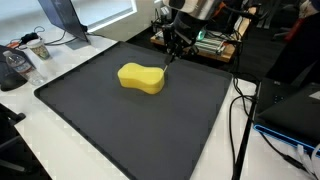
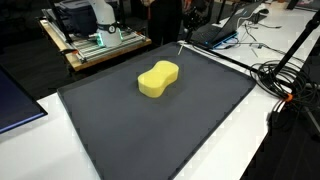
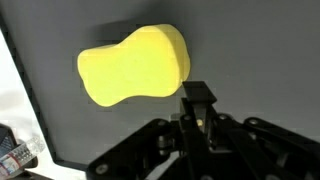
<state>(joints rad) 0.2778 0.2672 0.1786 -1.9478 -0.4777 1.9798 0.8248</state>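
Standing here watching, quick rundown of where things sit:

Sponge: bright yellow, peanut-shaped foam sponge (image 1: 141, 77) lying flat on the big dark grey rubbery mat (image 1: 110, 130), a bit toward the far half of it. Same spot in the opposite exterior view (image 2: 158, 79). Nothing on top of it, nothing gripping it.

Hand: the black robot hand (image 1: 170, 57) hangs over the far edge of the mat, near the sponge but not on it. In the wrist view the fingers (image 3: 197, 100) are pressed together with a thin, pale stick-like thing between them, and the sponge (image 3: 133, 64) sits just ahead of the tips. I'd call it close but apart; can't swear there's no brush contact.

Worktop: white worktop (image 1: 40, 150) under the mat, with cables (image 2: 285, 80) trailing off one side and a wooden rack of electronics (image 2: 95, 45) at the back.

Progress: my read is that the sponge isn't picked up or shoved anywhere obvious. It's loose on the mat and the hand is holding the stick-like thing.

Left to do: basically whatever handling the sponge is in for. With the fingers pinched together, a grab would need them spread first; a nudge wouldn't.
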